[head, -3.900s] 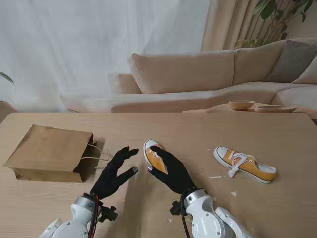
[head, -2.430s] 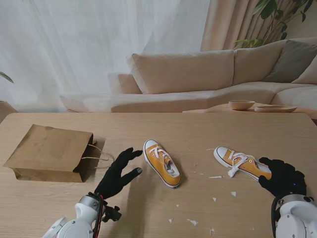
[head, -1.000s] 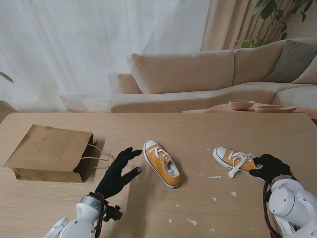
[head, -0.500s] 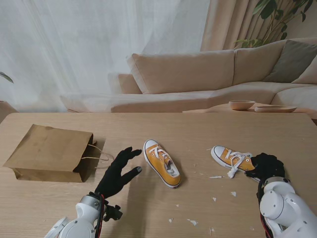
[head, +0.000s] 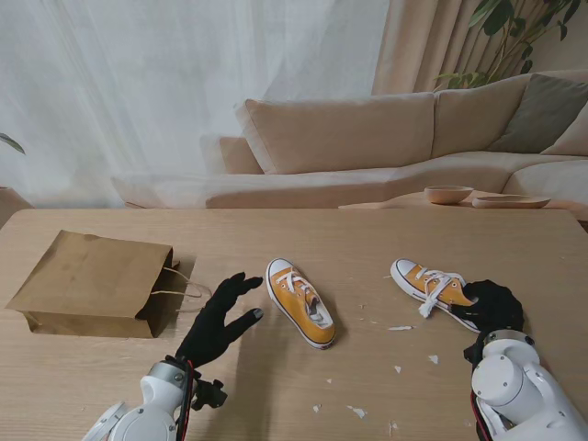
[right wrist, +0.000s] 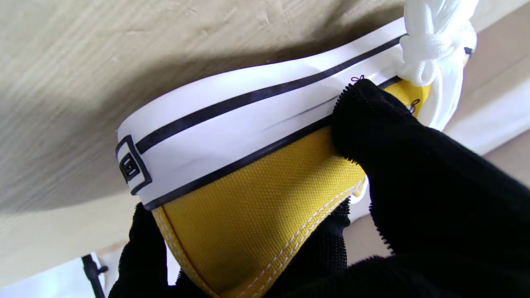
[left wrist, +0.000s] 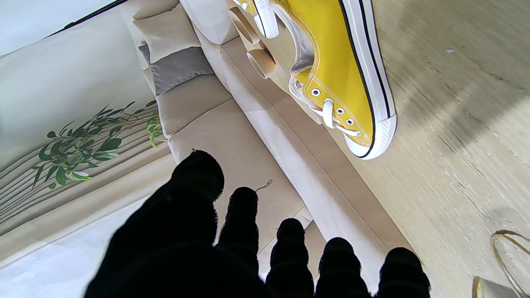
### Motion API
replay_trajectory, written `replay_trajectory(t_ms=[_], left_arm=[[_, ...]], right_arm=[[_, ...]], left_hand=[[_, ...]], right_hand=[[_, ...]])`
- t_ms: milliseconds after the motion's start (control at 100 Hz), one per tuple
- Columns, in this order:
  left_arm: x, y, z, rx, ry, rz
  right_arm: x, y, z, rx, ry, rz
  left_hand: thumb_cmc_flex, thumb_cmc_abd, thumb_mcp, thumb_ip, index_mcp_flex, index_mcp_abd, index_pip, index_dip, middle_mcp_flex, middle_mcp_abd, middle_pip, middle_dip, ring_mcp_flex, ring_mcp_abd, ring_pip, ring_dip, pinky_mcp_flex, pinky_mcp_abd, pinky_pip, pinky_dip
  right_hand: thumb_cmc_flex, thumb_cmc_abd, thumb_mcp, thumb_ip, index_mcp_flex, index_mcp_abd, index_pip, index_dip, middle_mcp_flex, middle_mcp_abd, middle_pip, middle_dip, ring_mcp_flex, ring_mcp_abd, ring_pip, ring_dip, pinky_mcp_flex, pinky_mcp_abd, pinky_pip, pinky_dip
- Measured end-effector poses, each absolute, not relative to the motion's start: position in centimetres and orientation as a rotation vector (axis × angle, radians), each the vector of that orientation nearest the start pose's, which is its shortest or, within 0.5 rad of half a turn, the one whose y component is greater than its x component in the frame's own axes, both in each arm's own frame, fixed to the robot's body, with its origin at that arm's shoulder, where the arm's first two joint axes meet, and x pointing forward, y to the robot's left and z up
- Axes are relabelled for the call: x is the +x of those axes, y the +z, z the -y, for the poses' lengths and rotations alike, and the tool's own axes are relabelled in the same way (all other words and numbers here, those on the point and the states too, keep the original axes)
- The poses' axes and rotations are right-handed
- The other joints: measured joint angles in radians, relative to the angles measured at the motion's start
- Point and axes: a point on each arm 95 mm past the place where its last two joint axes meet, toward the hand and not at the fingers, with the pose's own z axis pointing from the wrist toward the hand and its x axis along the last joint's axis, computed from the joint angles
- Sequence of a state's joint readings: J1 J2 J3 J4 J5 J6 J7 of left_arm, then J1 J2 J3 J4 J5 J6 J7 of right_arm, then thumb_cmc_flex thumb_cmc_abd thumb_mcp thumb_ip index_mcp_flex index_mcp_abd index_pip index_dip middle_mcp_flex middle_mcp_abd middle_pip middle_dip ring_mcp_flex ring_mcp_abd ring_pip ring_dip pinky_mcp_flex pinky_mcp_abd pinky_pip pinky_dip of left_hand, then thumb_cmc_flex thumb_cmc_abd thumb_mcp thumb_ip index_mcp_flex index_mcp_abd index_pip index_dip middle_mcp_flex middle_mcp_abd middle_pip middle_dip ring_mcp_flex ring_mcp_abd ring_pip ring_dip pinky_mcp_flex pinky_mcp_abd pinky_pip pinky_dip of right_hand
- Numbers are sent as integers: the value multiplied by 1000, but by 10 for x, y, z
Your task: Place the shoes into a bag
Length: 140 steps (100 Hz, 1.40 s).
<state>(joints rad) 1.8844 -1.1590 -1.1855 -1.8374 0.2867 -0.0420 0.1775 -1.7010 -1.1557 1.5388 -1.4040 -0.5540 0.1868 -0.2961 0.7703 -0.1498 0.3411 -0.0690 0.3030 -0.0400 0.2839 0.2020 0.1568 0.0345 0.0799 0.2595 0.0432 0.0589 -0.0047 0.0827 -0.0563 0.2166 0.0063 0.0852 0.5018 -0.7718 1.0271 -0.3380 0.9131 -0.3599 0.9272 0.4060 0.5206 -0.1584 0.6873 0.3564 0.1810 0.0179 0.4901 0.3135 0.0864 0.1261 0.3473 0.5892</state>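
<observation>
Two yellow sneakers with white soles lie on the wooden table. The first sneaker (head: pixel 300 302) (left wrist: pixel 343 78) rests mid-table, toe pointing away from me. My left hand (head: pixel 219 321) (left wrist: pixel 256 248) hovers open just to its left, fingers spread, touching nothing. The second sneaker (head: pixel 424 285) (right wrist: pixel 248 165) is on the right, and my right hand (head: pixel 489 308) (right wrist: pixel 414 198) is shut on its heel, thumb and fingers pinching the yellow canvas. A brown paper bag (head: pixel 92 283) lies on its side at the far left, its string handles toward the first sneaker.
Small white scraps (head: pixel 399 328) litter the table between and nearer to me than the sneakers. A beige sofa (head: pixel 386 147) stands beyond the far edge, with wooden bowls (head: pixel 448 194) on a low surface at the back right.
My right hand left the first sneaker, swung to the right, closed on the second sneaker's heel and has shifted that sneaker slightly left and farther away. The left hand has barely moved.
</observation>
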Motion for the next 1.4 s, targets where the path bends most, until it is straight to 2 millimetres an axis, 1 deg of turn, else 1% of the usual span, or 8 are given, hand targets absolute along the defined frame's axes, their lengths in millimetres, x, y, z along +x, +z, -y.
replay_trajectory(t_ms=[280, 450, 600, 670, 790, 940, 1080, 1400], left_arm=[[299, -338, 54, -1978, -2053, -921], [299, -338, 53, -1974, -2057, -917], [300, -337, 51, -1975, -2059, -909], [300, -337, 50, -1973, -2061, -907], [300, -337, 49, -1970, -2065, -904], [301, -336, 47, -1965, -2073, -898], [302, -335, 44, -1965, -2081, -884], [302, -333, 36, -1961, -2110, -859]], right_arm=[[363, -375, 160, 1703, 1287, -641], [365, -368, 152, 1658, 1341, -639], [367, -362, 143, 1638, 1383, -626], [367, -359, 138, 1631, 1406, -614], [370, -354, 128, 1612, 1453, -603], [376, -348, 111, 1570, 1510, -611], [390, -345, 90, 1519, 1555, -638], [421, -355, 44, 1460, 1608, -710]], left_hand=[[0, 0, 0, 0, 0, 0, 0, 0, 0, 0, 1, 0, 0, 0, 0, 0, 0, 0, 0, 0], [0, 0, 0, 0, 0, 0, 0, 0, 0, 0, 2, 8, 0, 0, 0, 0, 0, 0, 0, 0], [0, 0, 0, 0, 0, 0, 0, 0, 0, 0, 2, 9, 0, 0, 0, 0, 0, 0, 0, 0], [0, 0, 0, 0, 0, 0, 0, 0, 0, 0, 2, 9, 0, 0, 0, 0, 0, 0, 0, 0], [0, 0, 0, 0, 0, 0, 0, 0, 0, 0, 3, 9, 0, 0, 0, 0, 0, 0, 0, 0], [0, 0, 0, 0, 0, 0, 0, 0, 0, 0, 8, 9, 0, 0, 0, 0, 0, 0, 0, 0], [0, 0, 0, 0, 0, 0, 0, 0, 0, 0, 10, 9, 0, 0, 0, 0, 0, 0, 0, 0], [0, 0, 0, 0, 0, 1, 0, 0, 0, 0, 11, 9, 0, 0, 0, 0, 0, 0, 0, 0]], right_hand=[[-1, 0, 0, 0, 2, 0, -10, 3, 9, -2, 6, 6, 0, -9, 0, 1, 0, -1, 3, 0], [-1, 7, 0, 0, 2, 0, -57, 118, 9, -2, 13, 12, 0, -9, 0, 4, 0, -1, 4, 0], [-11, 19, 0, 0, 2, 0, -69, 152, 9, -2, 19, 13, 0, -10, 0, 4, 0, -1, 4, 0], [-11, 24, 0, 0, 2, 0, -92, 193, 9, -2, 20, 13, 0, -10, 0, 4, 0, -1, 4, 0], [-11, 25, 0, 0, 2, 0, -94, 196, 8, -2, 20, 13, 0, -10, 0, 4, 0, -1, 5, 0], [-11, 26, 0, 0, 2, 0, -94, 206, 7, -3, 20, 14, 0, -10, 0, 4, 0, -1, 5, 0], [-11, 27, -1, 0, 2, 0, -95, 206, 5, -3, 21, 15, 0, -11, 0, 4, -1, -1, 5, 0], [-11, 37, -12, 0, 2, 0, -104, 217, -28, -13, 32, 18, -3, -11, 2, 4, -2, -1, 5, 0]])
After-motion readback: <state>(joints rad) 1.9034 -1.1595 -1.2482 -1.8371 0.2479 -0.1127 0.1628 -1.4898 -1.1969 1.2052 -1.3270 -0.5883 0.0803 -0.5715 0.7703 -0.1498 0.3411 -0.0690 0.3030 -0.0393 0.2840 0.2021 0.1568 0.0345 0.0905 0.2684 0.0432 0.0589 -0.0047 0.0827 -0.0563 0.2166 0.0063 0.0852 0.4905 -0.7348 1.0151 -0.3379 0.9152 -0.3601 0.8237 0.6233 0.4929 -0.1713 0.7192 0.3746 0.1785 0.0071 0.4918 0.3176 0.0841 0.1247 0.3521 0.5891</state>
